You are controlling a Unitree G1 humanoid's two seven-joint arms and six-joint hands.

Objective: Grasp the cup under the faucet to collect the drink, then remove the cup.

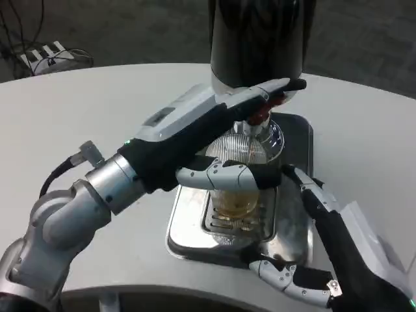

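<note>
The cup [247, 179] stands upright on the drip tray [195, 237] under the faucet [259, 117], partly filled with amber drink. The left robot hand [227, 140] reaches in from the left, upper fingers at the faucet. The right robot hand [312, 240], spread and holding nothing, lies just right of the cup; lifting clear likely falls to the right.

Single head view, mounted high, angled steeply down and forward at the white table [78, 117]. Close range: left hand [214, 130] sits centre frame, right hand [325, 253] at lower right.
</note>
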